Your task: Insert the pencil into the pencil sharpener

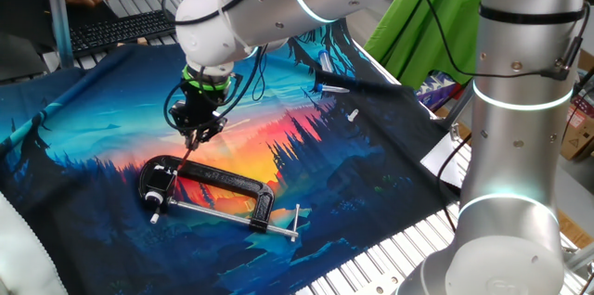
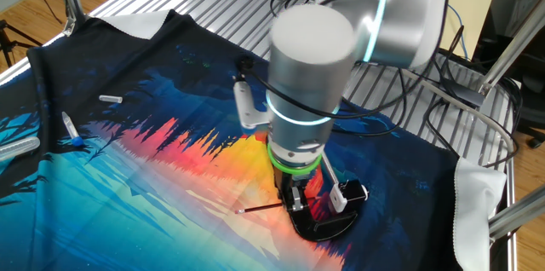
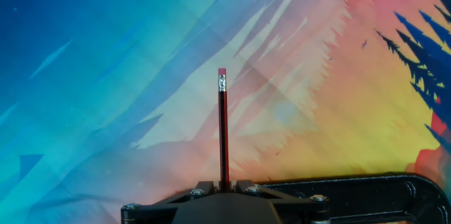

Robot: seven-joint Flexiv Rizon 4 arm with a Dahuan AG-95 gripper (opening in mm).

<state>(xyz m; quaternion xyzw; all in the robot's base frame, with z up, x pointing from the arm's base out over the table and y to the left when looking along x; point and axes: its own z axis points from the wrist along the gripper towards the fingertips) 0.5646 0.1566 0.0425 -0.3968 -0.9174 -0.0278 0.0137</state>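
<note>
My gripper (image 3: pixel 223 185) is shut on the pencil (image 3: pixel 223 132), a thin dark red stick with a metal band and a pink eraser at its far end. In the hand view the pencil points straight away from the fingers over the colourful cloth. In the other fixed view the pencil (image 2: pixel 260 208) sticks out to the left of the gripper (image 2: pixel 294 203), low over the cloth. In one fixed view the gripper (image 1: pixel 195 134) hangs just above the near end of the black C-clamp (image 1: pixel 213 188). I cannot pick out a pencil sharpener for sure in any view.
The C-clamp's black frame (image 3: pixel 366 185) (image 2: pixel 328 220) lies right of the gripper; it also shows under the arm. A small white piece (image 2: pixel 111 99) and a blue-and-white pen (image 2: pixel 71 130) lie far off on the cloth (image 1: pixel 83 147). A keyboard (image 1: pixel 121 28) sits on the table beyond the cloth.
</note>
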